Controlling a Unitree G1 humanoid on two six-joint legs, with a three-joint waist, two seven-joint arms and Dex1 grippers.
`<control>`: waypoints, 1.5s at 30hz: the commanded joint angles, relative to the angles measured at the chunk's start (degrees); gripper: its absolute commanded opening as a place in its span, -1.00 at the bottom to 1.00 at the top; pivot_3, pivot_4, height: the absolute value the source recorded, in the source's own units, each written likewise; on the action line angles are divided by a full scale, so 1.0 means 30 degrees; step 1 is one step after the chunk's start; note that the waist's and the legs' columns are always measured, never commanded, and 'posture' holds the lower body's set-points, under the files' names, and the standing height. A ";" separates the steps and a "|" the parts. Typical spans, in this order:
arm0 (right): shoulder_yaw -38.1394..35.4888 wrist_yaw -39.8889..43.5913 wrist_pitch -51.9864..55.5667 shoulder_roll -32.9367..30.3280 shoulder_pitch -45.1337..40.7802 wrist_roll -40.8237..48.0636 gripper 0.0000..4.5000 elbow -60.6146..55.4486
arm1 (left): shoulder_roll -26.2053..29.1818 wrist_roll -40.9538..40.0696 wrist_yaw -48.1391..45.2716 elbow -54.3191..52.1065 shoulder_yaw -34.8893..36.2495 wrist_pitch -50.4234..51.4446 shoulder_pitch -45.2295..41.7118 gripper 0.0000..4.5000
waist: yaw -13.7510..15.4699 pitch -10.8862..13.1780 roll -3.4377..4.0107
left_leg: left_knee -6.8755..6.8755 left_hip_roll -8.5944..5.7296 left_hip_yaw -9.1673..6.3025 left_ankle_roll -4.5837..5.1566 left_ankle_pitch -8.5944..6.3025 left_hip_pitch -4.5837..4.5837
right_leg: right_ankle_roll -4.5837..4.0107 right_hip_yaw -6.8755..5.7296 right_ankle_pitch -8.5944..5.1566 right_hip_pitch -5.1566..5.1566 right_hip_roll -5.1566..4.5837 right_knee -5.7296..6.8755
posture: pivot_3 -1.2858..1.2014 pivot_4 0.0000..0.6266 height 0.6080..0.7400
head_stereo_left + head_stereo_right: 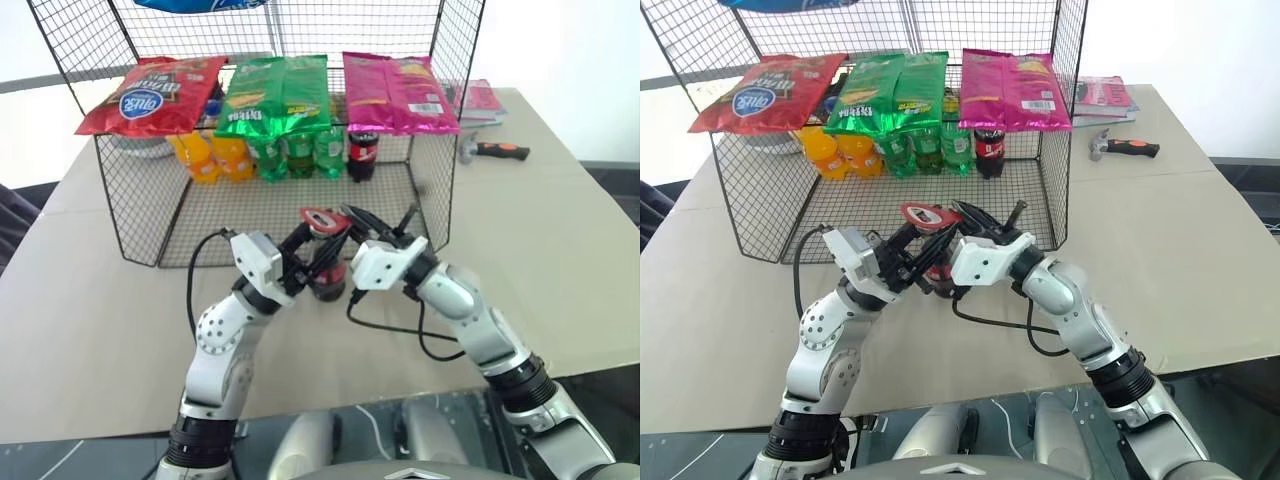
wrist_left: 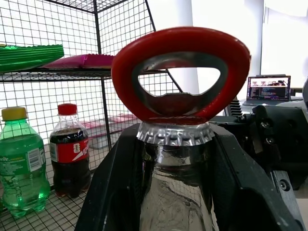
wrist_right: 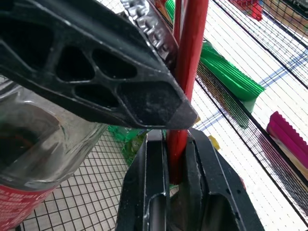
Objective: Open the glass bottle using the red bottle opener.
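The left hand is clamped on the neck of the glass bottle, one black finger on each side of the clear glass. The bottle stands upright on the counter, just in front of the wire rack, between the two hands. Its crimped metal cap is on. The right hand has its fingers pressed together on the handle of the red bottle opener. The opener's ring head sits on top of the cap, its metal lip touching the cap's upper edge. The two hands meet over the bottle, the right hand just beside the left hand's fingers. Soda bottles stand inside the rack, well behind.
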 commanded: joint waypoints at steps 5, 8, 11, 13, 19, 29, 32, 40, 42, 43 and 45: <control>0.1174 0.0856 -0.0503 -0.0162 0.0796 -0.0102 -1.00 0.0298 | 0.0272 0.0357 -0.0053 0.0781 -0.0263 0.0698 0.0122 -0.45 | 0.0000 -0.0118 0.0050 | 0.0000 0.0000 0.0000 0.0027 -0.0016 0.0011 | -0.0001 0.0001 -0.0002 0.0012 0.0000 -0.0001 | 0.03 -0.52 1.00; 0.0389 0.0359 -0.0645 0.0084 0.0543 0.0643 -1.00 0.0352 | 0.0229 0.0408 -0.0008 0.0952 -0.0244 0.0740 0.0016 -0.45 | -0.0001 -0.0125 0.0055 | -0.0001 0.0000 -0.0005 0.0043 -0.0025 0.0032 | -0.0015 -0.0001 -0.0013 0.0030 0.0001 -0.0001 | 0.03 -0.52 1.00; -0.0018 -0.0018 -0.1101 0.0455 0.0392 0.1429 -1.00 0.0463 | 0.0217 0.0361 0.0016 0.0968 -0.0215 0.0794 -0.0045 -0.45 | -0.0005 -0.0124 0.0056 | -0.0001 0.0001 -0.0009 0.0048 -0.0028 0.0042 | -0.0017 -0.0001 -0.0014 0.0042 0.0003 -0.0002 | 0.03 -0.52 1.00; -0.0159 -0.0164 -0.1320 0.0662 0.0459 0.1797 -1.00 0.0554 | 0.0251 0.0382 0.0006 0.0980 -0.0214 0.0812 -0.0036 -0.45 | -0.0007 -0.0122 0.0058 | -0.0002 0.0001 -0.0012 0.0048 -0.0028 0.0040 | -0.0015 -0.0002 -0.0013 0.0040 0.0005 -0.0003 | 0.03 -0.52 1.00; -0.1400 -0.1086 -0.1269 0.1512 0.0631 0.2963 -1.00 0.0485 | 0.0527 0.0541 0.0037 0.0929 -0.0292 0.1145 0.0101 -0.45 | -0.0011 -0.0115 0.0063 | -0.0012 0.0003 -0.0019 0.0048 -0.0028 0.0024 | -0.0015 -0.0002 -0.0013 0.0036 0.0005 -0.0008 | 0.03 -0.52 1.00; -0.1964 -0.1658 -0.1395 0.1712 0.0656 0.3124 -1.00 0.0367 | 0.1733 -0.0603 -0.1225 0.0498 -0.0348 0.2387 0.0739 -0.45 | -0.0043 -0.0112 0.0067 | -0.0058 0.0009 -0.0022 0.0050 -0.0030 0.0033 | -0.0033 -0.0001 -0.0027 0.0019 0.0009 -0.0013 | 0.03 -0.52 1.00; -0.2096 -0.1794 -0.1275 0.1679 0.0704 0.3156 -1.00 0.0317 | 0.2283 -0.1458 -0.1872 0.0518 -0.0027 0.2904 0.0643 -0.45 | -0.0052 -0.0112 0.0069 | -0.0072 0.0009 -0.0019 0.0050 -0.0030 0.0032 | -0.0032 0.0002 -0.0027 0.0008 0.0009 -0.0022 | 0.03 -0.52 1.00; -0.2015 -0.1678 -0.1158 0.1641 0.0646 0.3252 -1.00 0.0486 | 0.4105 -0.2375 -0.4649 0.2445 0.0138 0.3294 -0.0562 -0.45 | -0.0083 -0.0108 0.0074 | -0.0156 0.0015 -0.0014 0.0025 -0.0014 0.0043 | -0.0038 0.0010 -0.0031 -0.0006 0.0020 -0.0027 | 0.03 -0.52 1.00; -0.1962 -0.1670 -0.1123 0.1656 0.0701 0.3218 -1.00 0.0466 | 0.4226 -0.2477 -0.4995 0.2883 0.0163 0.3231 -0.0865 -0.45 | -0.0086 -0.0109 0.0074 | -0.0200 0.0017 -0.0010 0.0010 -0.0004 0.0065 | -0.0070 0.0018 -0.0049 -0.0005 0.0021 -0.0028 | 0.03 -0.52 1.00; -0.1950 -0.1675 -0.1094 0.1670 0.0706 0.3205 -1.00 0.0469 | 0.4267 -0.2477 -0.5223 0.3186 0.0168 0.3151 -0.1051 -0.45 | -0.0085 -0.0109 0.0074 | -0.0218 0.0020 -0.0008 0.0004 -0.0001 0.0077 | -0.0085 0.0023 -0.0060 -0.0003 0.0022 -0.0029 | 0.03 -0.52 1.00; -0.1950 -0.1694 -0.1036 0.1693 0.0697 0.3193 -1.00 0.0479 | 0.4254 -0.2401 -0.5554 0.3721 0.0182 0.2982 -0.1337 -0.45 | -0.0085 -0.0109 0.0074 | -0.0229 0.0036 -0.0008 -0.0002 0.0002 0.0087 | -0.0103 0.0023 -0.0072 -0.0001 0.0036 -0.0028 | 0.03 -0.52 1.00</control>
